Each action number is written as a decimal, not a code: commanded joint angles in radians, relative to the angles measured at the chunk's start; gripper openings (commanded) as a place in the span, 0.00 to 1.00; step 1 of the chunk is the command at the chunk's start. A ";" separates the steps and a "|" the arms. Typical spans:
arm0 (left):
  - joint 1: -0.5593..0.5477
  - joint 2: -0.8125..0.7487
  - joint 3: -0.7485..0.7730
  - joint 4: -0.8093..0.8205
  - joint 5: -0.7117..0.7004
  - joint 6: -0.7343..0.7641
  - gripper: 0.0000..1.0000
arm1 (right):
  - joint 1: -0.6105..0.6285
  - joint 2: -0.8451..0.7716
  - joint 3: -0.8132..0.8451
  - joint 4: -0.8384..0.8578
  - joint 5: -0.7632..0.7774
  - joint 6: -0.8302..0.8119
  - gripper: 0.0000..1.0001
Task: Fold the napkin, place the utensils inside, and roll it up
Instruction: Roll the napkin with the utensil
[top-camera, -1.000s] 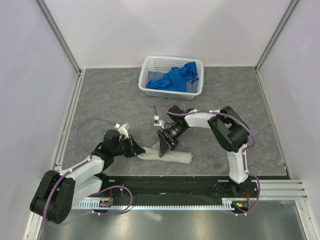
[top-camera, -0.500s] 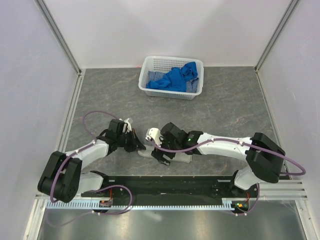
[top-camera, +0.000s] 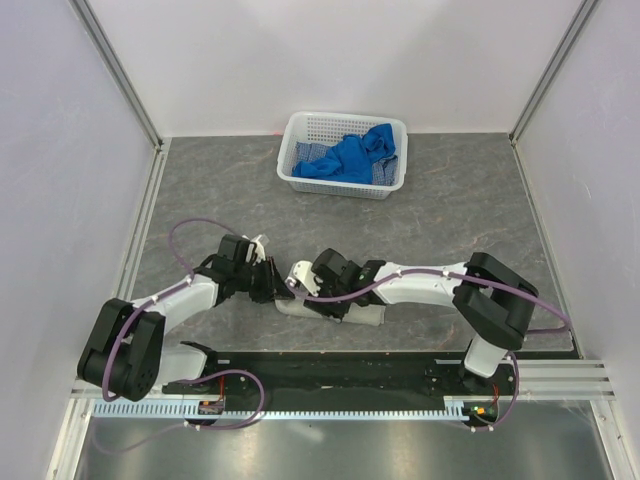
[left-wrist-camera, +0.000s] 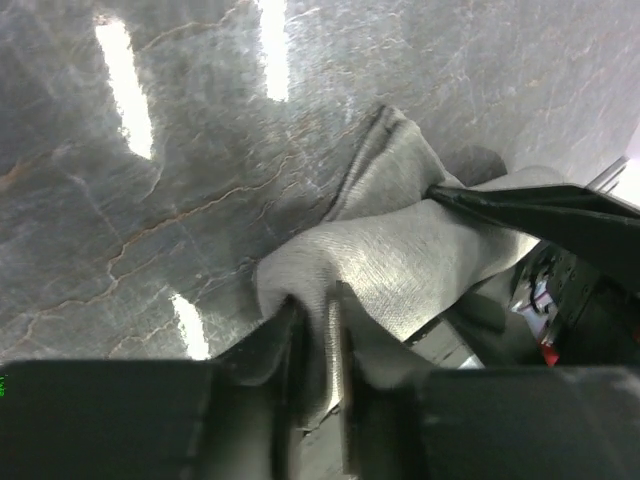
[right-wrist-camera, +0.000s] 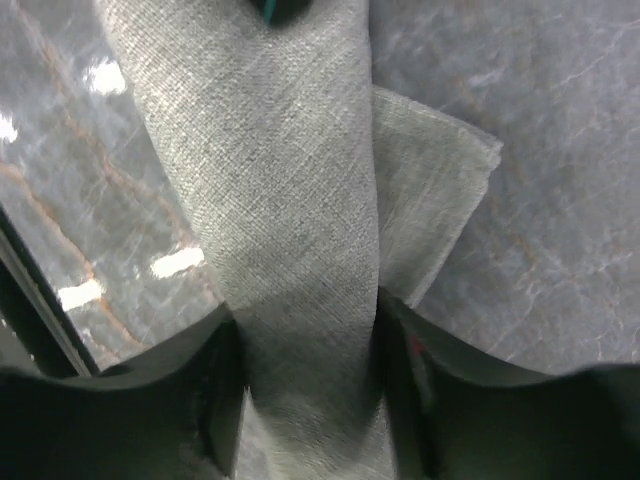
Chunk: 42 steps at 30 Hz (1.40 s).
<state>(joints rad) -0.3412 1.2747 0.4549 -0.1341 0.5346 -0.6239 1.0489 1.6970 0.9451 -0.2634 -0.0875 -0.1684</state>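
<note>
Between the spread fingers of the right gripper (right-wrist-camera: 305, 335): the napkin (right-wrist-camera: 270, 150), rolled into a long grey-beige bundle, clasped across its width, cloth pressed against both inner faces. At the left gripper (left-wrist-camera: 315, 320), right at its nearly closed tips: the roll's end, one fold pinched in the narrow gap. Ahead of that pinch, a loose flap lying flat on the table (left-wrist-camera: 150, 200).

Seen only from the left wrist: a dark finger of the right gripper laid across the roll on its far side. Seen from both wrists: a squared corner of cloth poking out beside the roll.

From above, both grippers low and close together over the roll's left half, its middle hidden under the right wrist, its right half bare. Well beyond both grippers, a white basket (top-camera: 290, 160) holding blue cloths (top-camera: 350, 158).
</note>
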 joint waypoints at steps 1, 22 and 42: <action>0.005 -0.040 0.051 -0.010 0.021 0.046 0.42 | -0.071 0.070 0.066 -0.065 -0.131 0.010 0.48; 0.004 -0.313 -0.101 -0.067 -0.177 0.020 0.69 | -0.340 0.449 0.228 -0.192 -1.081 0.112 0.38; 0.004 -0.169 -0.217 0.174 -0.087 -0.069 0.10 | -0.389 0.341 0.221 -0.162 -0.819 0.208 0.68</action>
<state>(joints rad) -0.3378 1.0599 0.2039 0.0494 0.4751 -0.6933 0.6674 2.1544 1.1984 -0.5037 -1.2194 0.0589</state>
